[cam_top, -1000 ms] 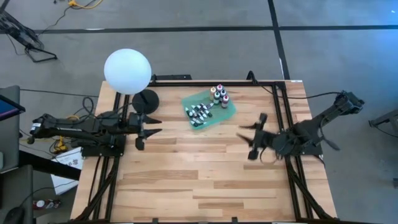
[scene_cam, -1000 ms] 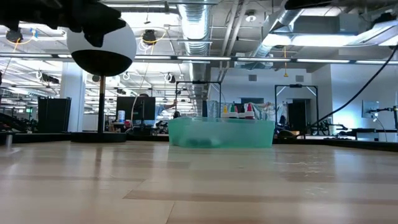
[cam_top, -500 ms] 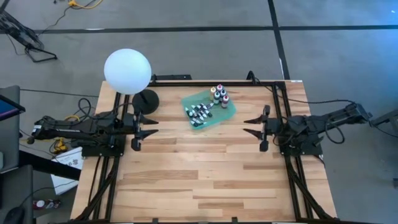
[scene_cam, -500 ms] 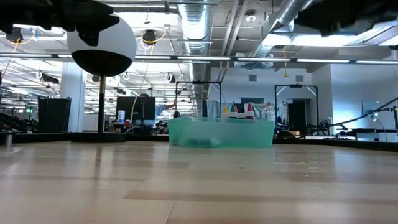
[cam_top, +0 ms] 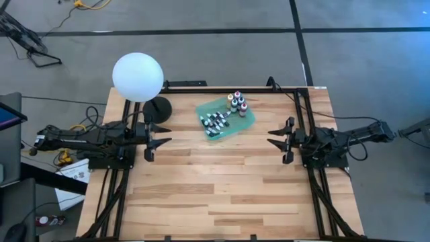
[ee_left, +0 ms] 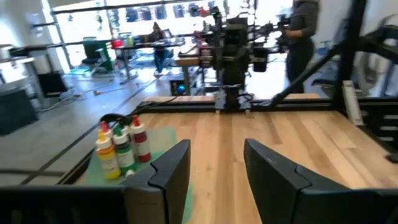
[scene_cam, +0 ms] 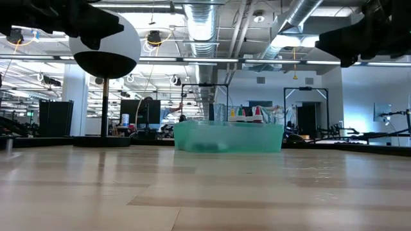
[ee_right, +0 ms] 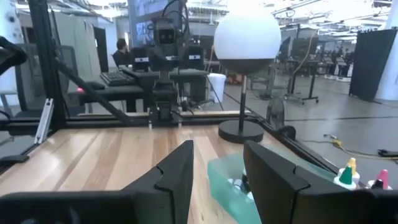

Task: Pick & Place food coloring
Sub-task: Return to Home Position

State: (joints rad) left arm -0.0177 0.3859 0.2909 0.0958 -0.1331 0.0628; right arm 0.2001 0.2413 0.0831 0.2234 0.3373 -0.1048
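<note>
Both arms are pulled back to the tabletop's side edges and point inward, left gripper (cam_top: pixel 163 135) and right gripper (cam_top: pixel 271 137) facing each other across the middle, each with fingers spread and nothing between them. All the food coloring (cam_top: pixel 236 103) sits in the green tray (cam_top: pixel 247 119) at the far middle of the tabletop, taller bottles upright with caps up in its far right corner, small droppers (cam_top: pixel 213 123) bunched in its near left part. Wide bare wood lies between the grippers and out to the near edge; a globe lamp (cam_top: pixel 138 76) stands left of the tray, near the left gripper.
</note>
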